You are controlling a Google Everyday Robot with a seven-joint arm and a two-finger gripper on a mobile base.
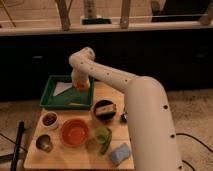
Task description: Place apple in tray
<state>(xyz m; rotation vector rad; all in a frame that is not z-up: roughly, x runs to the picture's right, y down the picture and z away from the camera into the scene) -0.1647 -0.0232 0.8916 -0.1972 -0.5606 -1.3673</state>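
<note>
The green tray (51,93) sits at the back left of the wooden table, with a pale sheet (62,88) lying in it. My white arm reaches in from the right and its gripper (81,85) hangs over the tray's right part. The small orange-red apple (82,86) shows at the gripper's tip, held well above the tray floor.
In front of the tray stand a small white bowl of dark red contents (49,119), a large orange bowl (75,132), a metal cup (44,143), a black bowl (105,109), a green cup (102,135) and a blue sponge (120,153). A dark counter runs behind the table.
</note>
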